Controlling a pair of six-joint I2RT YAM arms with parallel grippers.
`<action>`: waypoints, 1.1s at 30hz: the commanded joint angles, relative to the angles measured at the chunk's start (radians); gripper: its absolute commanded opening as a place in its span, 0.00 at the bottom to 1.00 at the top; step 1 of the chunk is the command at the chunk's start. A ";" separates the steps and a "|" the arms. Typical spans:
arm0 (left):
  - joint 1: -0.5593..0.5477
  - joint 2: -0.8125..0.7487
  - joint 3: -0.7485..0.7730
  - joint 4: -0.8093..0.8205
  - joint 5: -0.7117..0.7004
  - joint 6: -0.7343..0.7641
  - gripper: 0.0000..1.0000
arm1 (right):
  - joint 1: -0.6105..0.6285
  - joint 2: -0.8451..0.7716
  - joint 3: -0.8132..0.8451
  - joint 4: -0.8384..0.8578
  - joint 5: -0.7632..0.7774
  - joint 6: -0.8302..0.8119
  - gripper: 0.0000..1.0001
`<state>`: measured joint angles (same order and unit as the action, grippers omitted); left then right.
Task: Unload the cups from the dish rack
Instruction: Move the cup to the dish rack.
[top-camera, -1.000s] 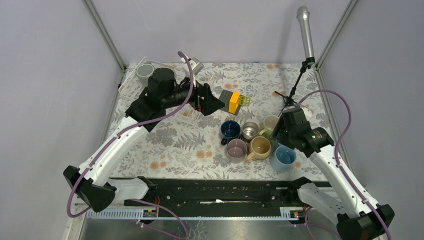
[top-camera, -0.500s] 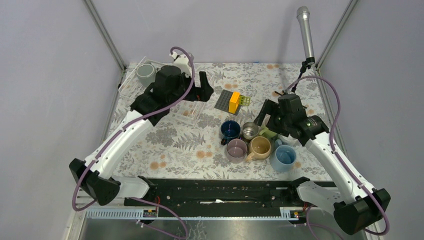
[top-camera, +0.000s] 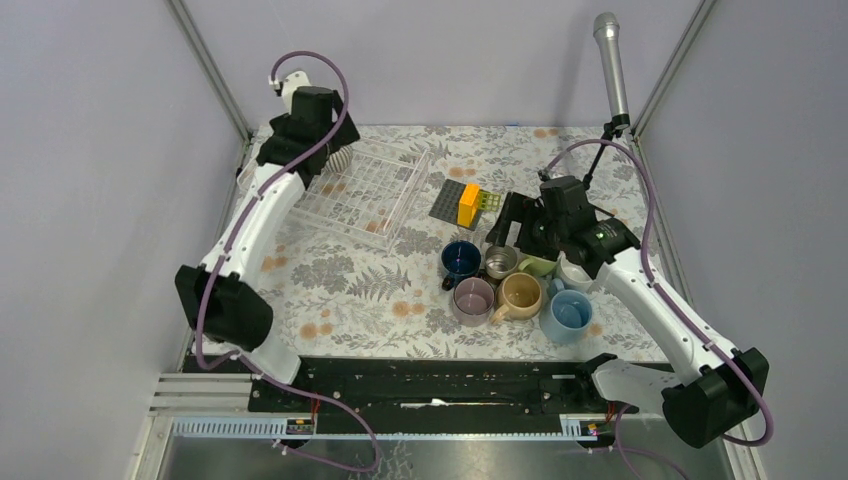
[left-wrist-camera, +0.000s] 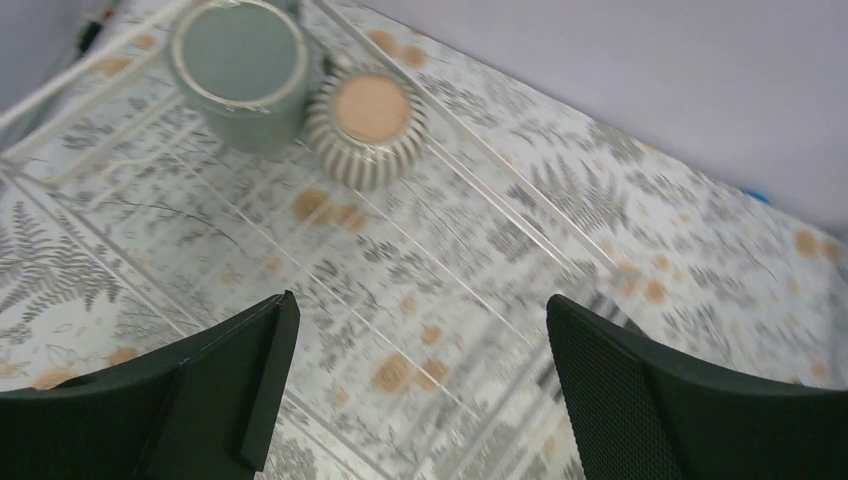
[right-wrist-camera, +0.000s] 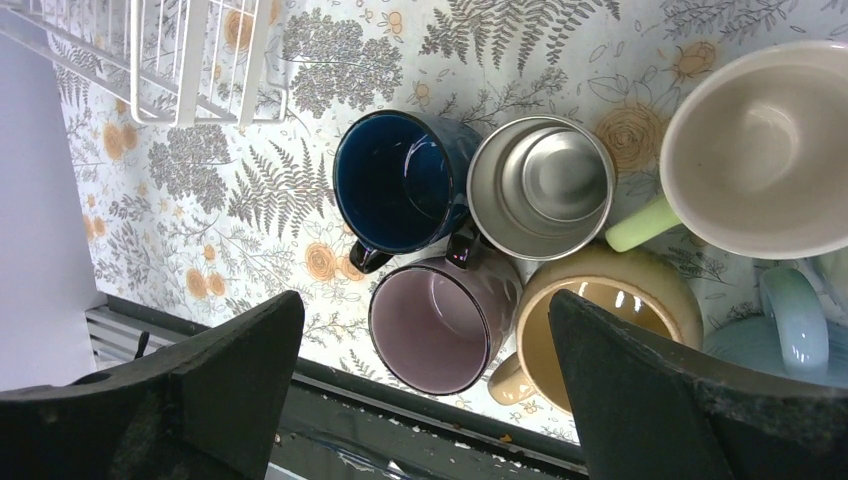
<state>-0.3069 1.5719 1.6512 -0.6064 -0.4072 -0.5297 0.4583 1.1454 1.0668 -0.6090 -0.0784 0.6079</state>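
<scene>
The clear wire dish rack (top-camera: 372, 192) lies at the back left. The left wrist view shows two upside-down mugs in it, a grey one (left-wrist-camera: 240, 68) and a ribbed grey-white one (left-wrist-camera: 367, 127). My left gripper (left-wrist-camera: 418, 305) is open and empty above the rack's bars (left-wrist-camera: 470, 290), short of those mugs. The other cups stand on the table in a cluster: navy (right-wrist-camera: 395, 180), steel (right-wrist-camera: 545, 185), pale green (right-wrist-camera: 765, 150), mauve (right-wrist-camera: 440, 320), tan (right-wrist-camera: 600, 320), light blue (top-camera: 567, 313) and white (top-camera: 577, 273). My right gripper (right-wrist-camera: 425, 305) hangs open and empty above the cups.
A dark grey studded plate (top-camera: 449, 200) with a yellow block (top-camera: 468, 204) and a green block (top-camera: 488, 200) lies between the rack and the cups. A microphone on a stand (top-camera: 610, 65) rises at the back right. The rack's corner (right-wrist-camera: 200, 60) is close to the navy cup.
My left arm has swung from over the rack's middle to its back left corner, uncovering the rack. My right gripper has moved left over the cup cluster. Both grippers stay open.
</scene>
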 joint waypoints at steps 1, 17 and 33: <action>0.084 0.095 0.094 0.011 -0.085 -0.036 0.99 | 0.011 0.009 0.041 0.053 -0.047 -0.039 1.00; 0.152 0.610 0.575 0.041 -0.010 0.188 0.99 | 0.010 0.047 0.018 0.074 -0.087 -0.074 1.00; 0.210 0.804 0.721 0.099 0.231 0.321 0.99 | 0.011 0.082 0.006 0.064 -0.067 -0.077 1.00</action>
<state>-0.1131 2.3592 2.2944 -0.5713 -0.2790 -0.2615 0.4591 1.2152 1.0664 -0.5625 -0.1493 0.5465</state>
